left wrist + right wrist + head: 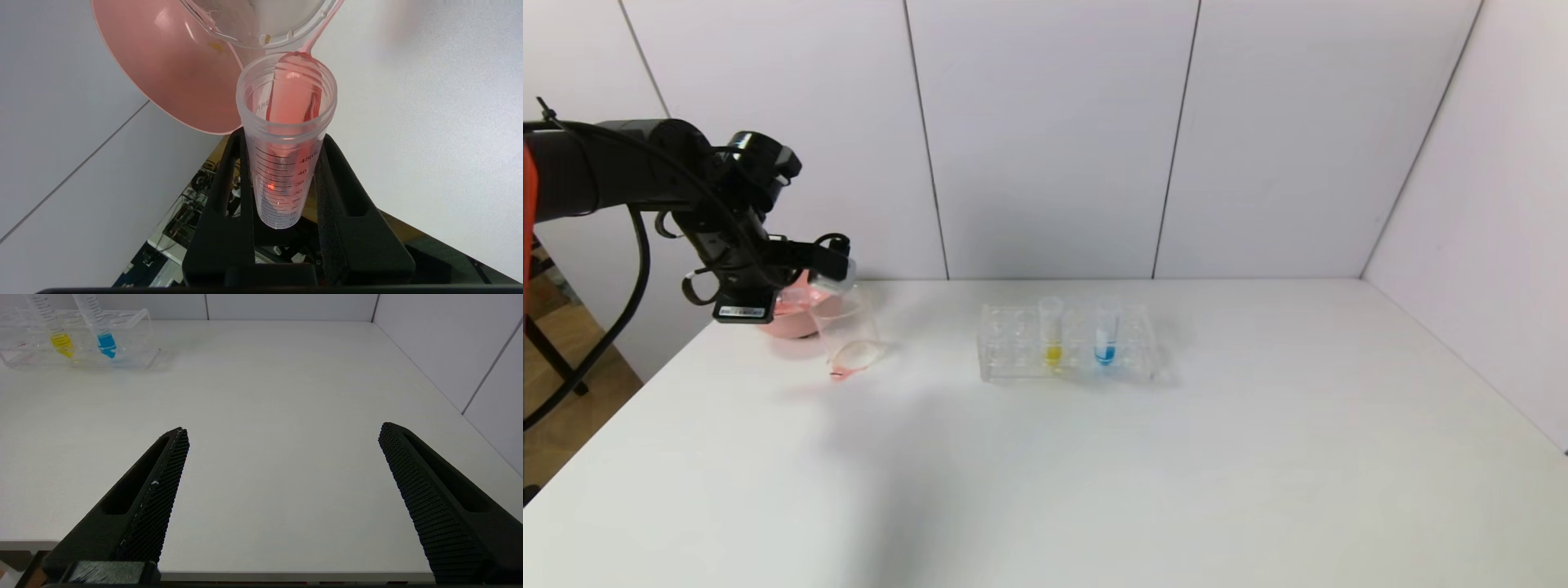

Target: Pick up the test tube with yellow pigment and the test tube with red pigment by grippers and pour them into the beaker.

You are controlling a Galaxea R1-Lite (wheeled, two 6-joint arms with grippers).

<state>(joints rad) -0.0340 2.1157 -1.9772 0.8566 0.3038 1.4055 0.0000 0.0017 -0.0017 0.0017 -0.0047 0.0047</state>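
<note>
The left tool (pixel 282 183) is clamped on the test tube with red pigment (pixel 286 134), its two black fingers (pixel 339 192) pressing the graduated wall on either side. The tube is tipped over, its open mouth against the rim of the beaker (pixel 261 36) just beyond the tool, and a thin pink stream runs along the tube's inner wall toward that rim. To pour well, I judge the tilt should increase slowly with the mouth kept over the beaker's opening, so the last of the liquid, which seems to sit near the tube's tip, drains without dripping onto the tabletop (pixel 1094 457). The pink bowl (pixel 171 69) stands right behind the beaker.

In the head view the left arm reaches in level from the side, wrist rolled so the tube lies nearly horizontal above the beaker.

The right tool (pixel 282 435) hangs low over the tabletop's near edge, jaws wide apart. Well ahead of it, the test tube with yellow pigment (pixel 61 342) stands in the clear rack (pixel 135 330) beside a blue tube (pixel 107 343).
</note>
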